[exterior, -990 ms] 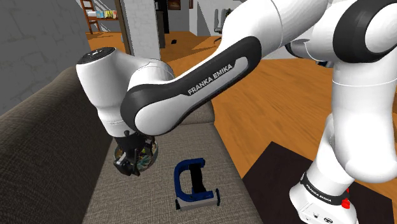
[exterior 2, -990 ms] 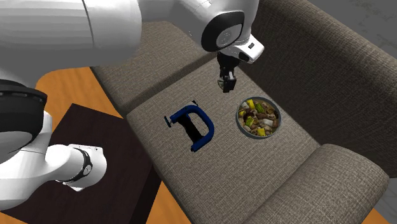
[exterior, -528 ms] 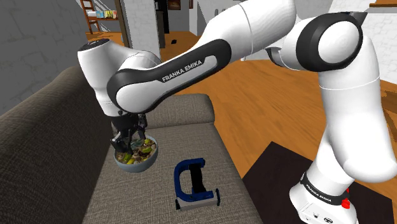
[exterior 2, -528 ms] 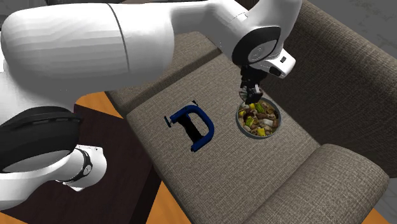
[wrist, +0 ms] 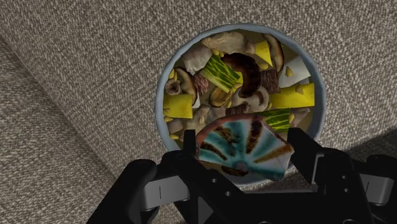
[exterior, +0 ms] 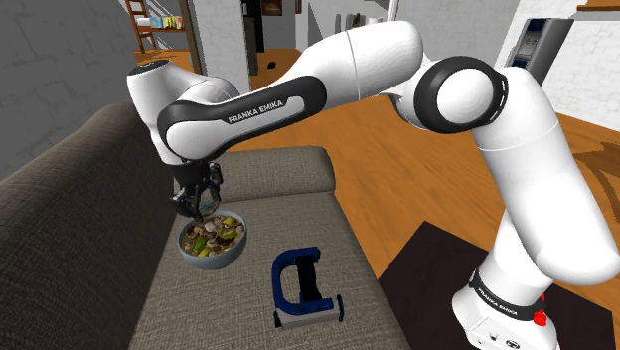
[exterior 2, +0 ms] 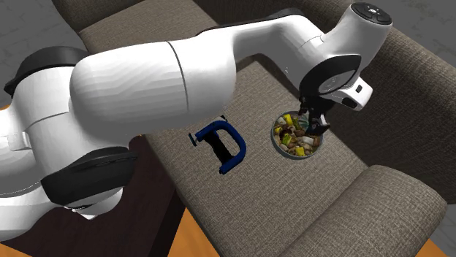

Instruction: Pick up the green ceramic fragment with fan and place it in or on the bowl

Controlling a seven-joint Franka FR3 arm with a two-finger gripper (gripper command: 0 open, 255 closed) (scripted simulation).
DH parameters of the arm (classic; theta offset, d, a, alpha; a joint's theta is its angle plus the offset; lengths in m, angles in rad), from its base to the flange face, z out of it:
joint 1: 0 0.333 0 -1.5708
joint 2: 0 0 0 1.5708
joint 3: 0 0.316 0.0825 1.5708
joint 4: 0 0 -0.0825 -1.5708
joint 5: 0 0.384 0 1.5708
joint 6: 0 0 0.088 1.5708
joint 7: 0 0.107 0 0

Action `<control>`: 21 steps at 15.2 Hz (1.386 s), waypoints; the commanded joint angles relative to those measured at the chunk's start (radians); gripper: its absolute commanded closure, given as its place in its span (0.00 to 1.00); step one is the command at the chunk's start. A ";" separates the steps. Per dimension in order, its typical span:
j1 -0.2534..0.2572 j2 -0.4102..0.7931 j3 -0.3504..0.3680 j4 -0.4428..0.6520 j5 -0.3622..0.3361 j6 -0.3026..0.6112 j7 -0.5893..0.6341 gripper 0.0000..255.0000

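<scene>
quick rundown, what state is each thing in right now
ceramic fragment, teal with a fan pattern, clasped between the jaws over the bowl, not yet released
bowl, upright on the sofa cushion, full of mixed food
blue clamp, lying on the cushion beside the bowl, apart from it
jaws, shut on the ceramic fragment above the bowl
</scene>
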 commanded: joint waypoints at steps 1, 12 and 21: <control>-0.001 0.010 -0.003 -0.012 -0.004 0.022 0.003 1.00; -0.005 0.049 -0.014 -0.081 -0.024 0.124 0.026 1.00; -0.005 0.049 -0.014 -0.080 -0.024 0.124 0.025 0.00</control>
